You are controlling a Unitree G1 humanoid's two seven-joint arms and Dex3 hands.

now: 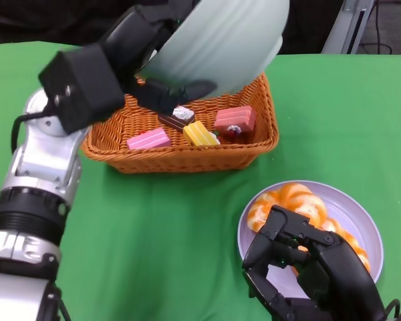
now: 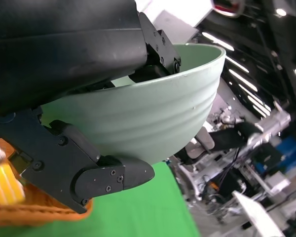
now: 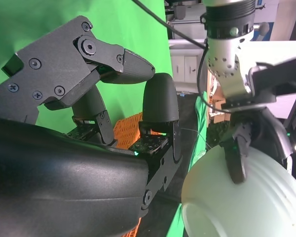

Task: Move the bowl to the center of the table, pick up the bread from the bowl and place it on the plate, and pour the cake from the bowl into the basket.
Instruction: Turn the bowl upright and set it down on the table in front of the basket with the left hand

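While the left robot hand [image 1: 144, 63] grips the pale green bowl [image 1: 217, 43] by its rim, the bowl hangs tipped steeply on its side directly above the wicker basket [image 1: 180, 157], its ribbed outer wall facing the head camera. Fingers [image 2: 113, 175] press the outside of the bowl wall; others hook over the rim to the inside, as the left wrist view shows.

Basket: orange-brown weave, rectangular, standing on the green desk [image 1: 154, 254] just below and in front of the left robot hand. Contents, all cake pieces lying loose on the basket floor:
- pink slice [image 1: 148, 140], nearest the left forearm;
- yellow slice [image 1: 200, 134], just beside the pink one;
- dark brown slice with a white top [image 1: 178, 118], directly under the left fingers;
- red-pink slice [image 1: 235, 121], farthest from the left robot hand.

Plate [image 1: 361, 214]: pale lilac, round, on the desk beside the basket, partly beneath the right robot hand [image 1: 301, 264]. It carries the bread [image 1: 287, 200], an orange-and-cream glazed piece, lying just beyond the right fingertips.

Right robot hand: low over the near edge of the plate, fingers curled inward with nothing visibly held. Whether it touches the bread cannot be told from the head view. The right wrist view shows its fingers [image 3: 160, 106] bent, with the bowl and the left forearm beyond them.
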